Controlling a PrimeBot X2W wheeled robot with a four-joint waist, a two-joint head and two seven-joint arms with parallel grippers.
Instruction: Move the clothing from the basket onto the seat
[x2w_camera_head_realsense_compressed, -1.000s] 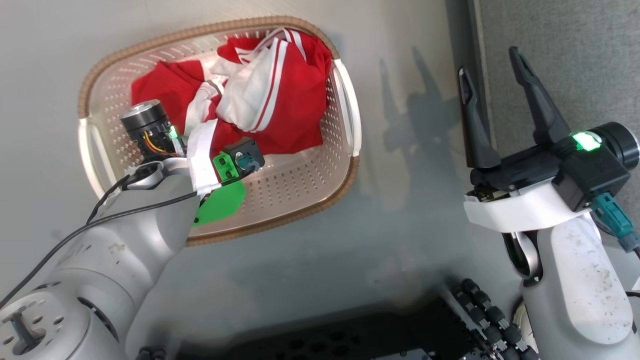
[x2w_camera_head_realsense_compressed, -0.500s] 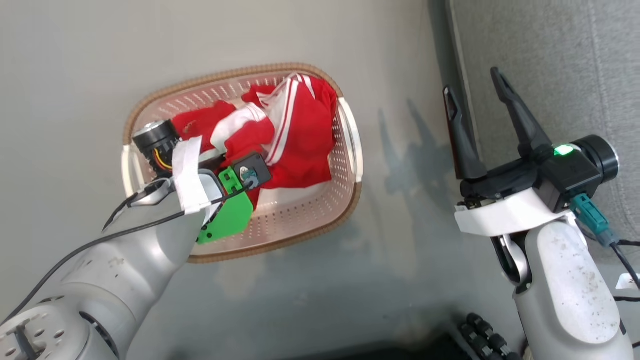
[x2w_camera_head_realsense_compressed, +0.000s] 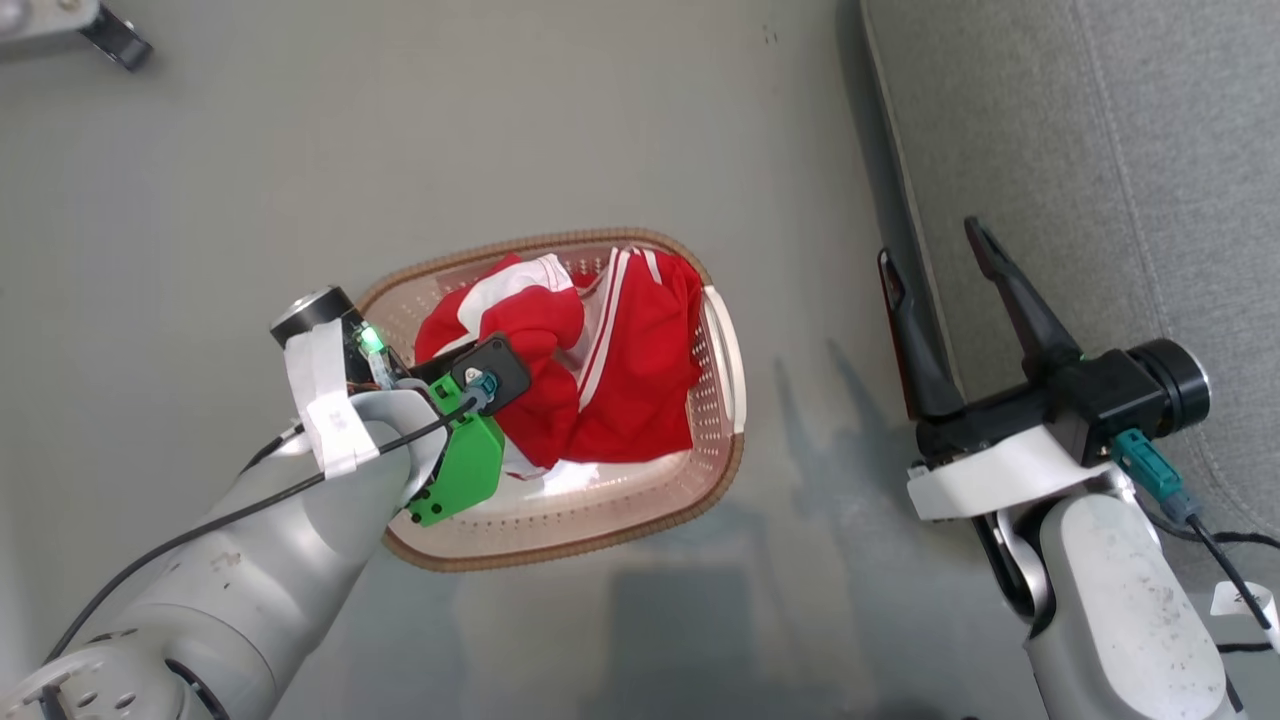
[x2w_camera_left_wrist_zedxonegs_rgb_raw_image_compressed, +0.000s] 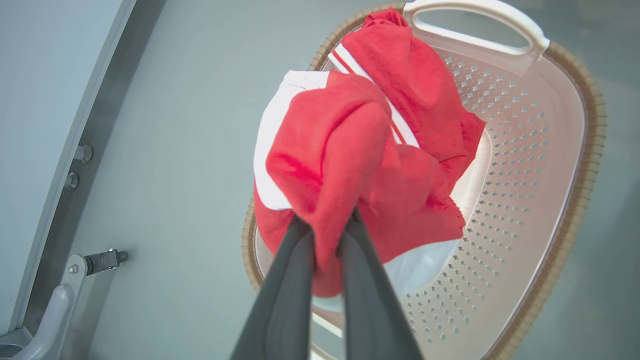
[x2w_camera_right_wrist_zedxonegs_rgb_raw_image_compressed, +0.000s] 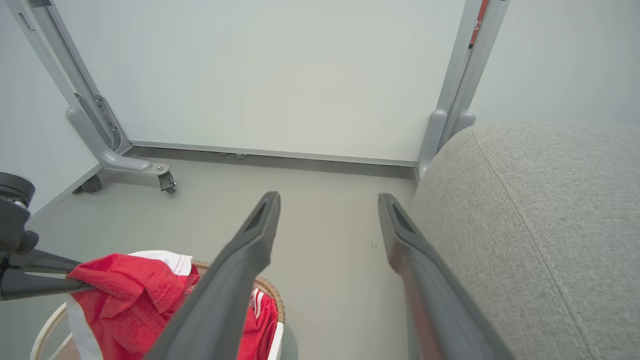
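1. Left arm (x2w_camera_head_realsense_compressed: 250, 560): it enters the head view from 7 o'clock and reaches over the 9 o'clock end of the basket (x2w_camera_head_realsense_compressed: 600, 515). The left jaws are pressed together on a bunched fold of a red garment (x2w_camera_left_wrist_zedxonegs_rgb_raw_image_compressed: 325, 165) with white trim. The cloth hangs from the jaws above the inside of the basket. Whether its lower edge is clear of the basket cannot be told.

2. Basket: it stands on the grey floor (x2w_camera_head_realsense_compressed: 600, 120) at the centre of the head view. A second red garment (x2w_camera_head_realsense_compressed: 650, 370) with white stripes lies inside, against the 3 o'clock handle (x2w_camera_head_realsense_compressed: 728, 350).

3. Right arm (x2w_camera_head_realsense_compressed: 1110, 600): it is at 4 o'clock of the basket, well apart from it. The right jaws are spread wide, tips toward 12 o'clock, over the floor just beside the seat edge.

4. Seat (x2w_camera_head_realsense_compressed: 1100, 150): this grey stitched cushion is at 3 o'clock of the basket.
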